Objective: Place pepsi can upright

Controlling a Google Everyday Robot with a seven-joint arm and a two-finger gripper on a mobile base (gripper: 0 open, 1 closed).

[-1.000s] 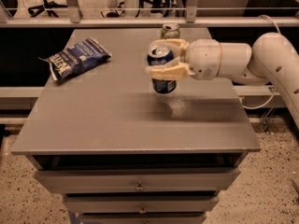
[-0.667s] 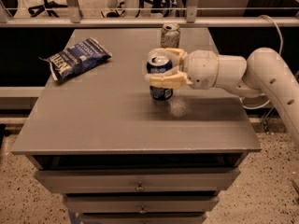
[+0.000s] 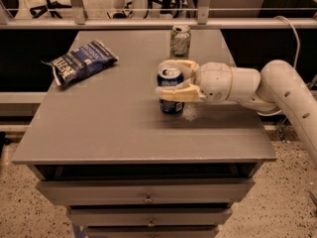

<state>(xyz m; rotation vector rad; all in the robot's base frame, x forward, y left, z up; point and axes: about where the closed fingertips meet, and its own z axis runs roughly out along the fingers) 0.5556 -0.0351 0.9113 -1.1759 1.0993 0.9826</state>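
High front view over table (image 3: 109, 118); hand (image 3: 163, 77) centre-right.

The cream gripper (image 3: 162, 78), releasing the dark blue aluminium pepsi can (image 3: 171, 106) on the grey table (image 3: 99, 125), hides its middle.

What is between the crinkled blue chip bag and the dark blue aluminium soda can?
Only bare grey tabletop, seen in the camera view. The gripper is releasing the upright dark blue aluminium soda can.
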